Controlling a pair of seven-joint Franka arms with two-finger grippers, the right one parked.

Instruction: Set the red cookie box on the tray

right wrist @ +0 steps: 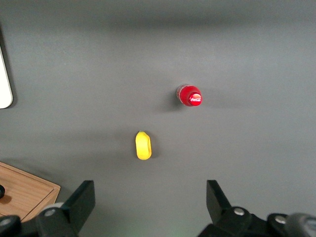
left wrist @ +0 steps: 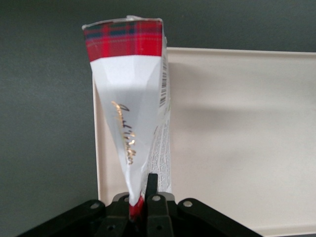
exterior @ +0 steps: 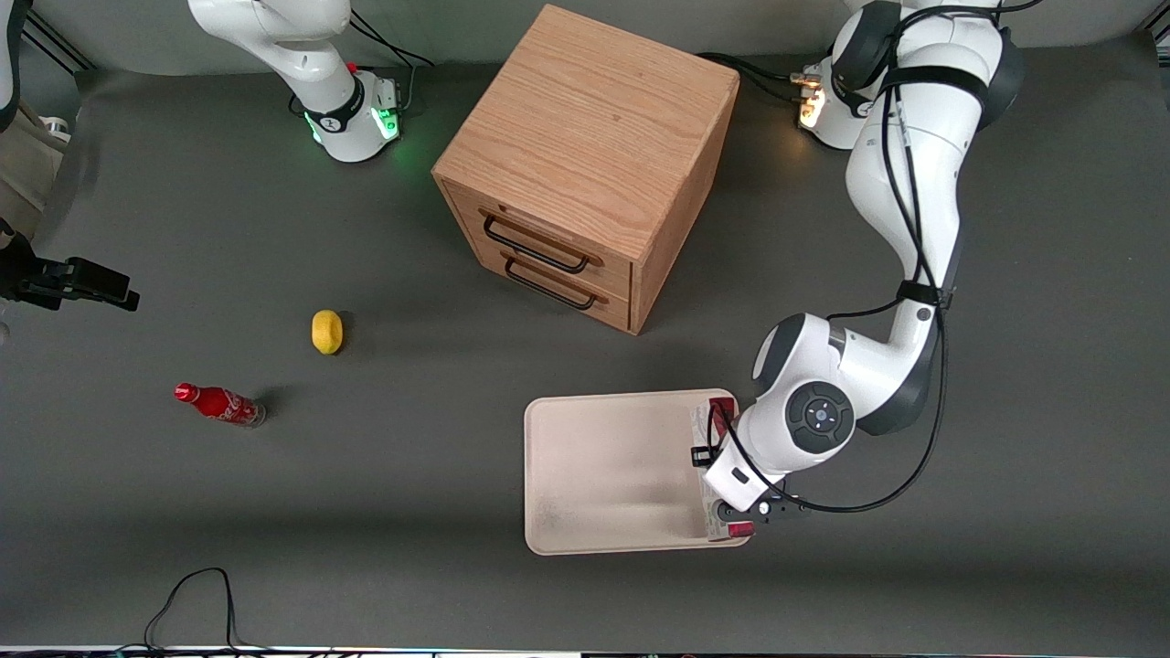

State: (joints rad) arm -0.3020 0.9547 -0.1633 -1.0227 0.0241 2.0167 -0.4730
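One box [left wrist: 129, 84], one tray [exterior: 594, 475], one bottle [exterior: 219, 404]

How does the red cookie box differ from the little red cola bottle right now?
The red cookie box is a long, slim carton, red tartan and white; the cola bottle is small, round and all red. The box is held in the claw at the tray edge nearest the working arm; the bottle stands free on the table, toward the parked arm's end. Both are red.

red cookie box [left wrist: 132, 98] along tray [exterior: 603, 475] edge

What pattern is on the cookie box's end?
Red tartan plaid on the red cookie box, clearest in the left wrist view; gripper holds it.
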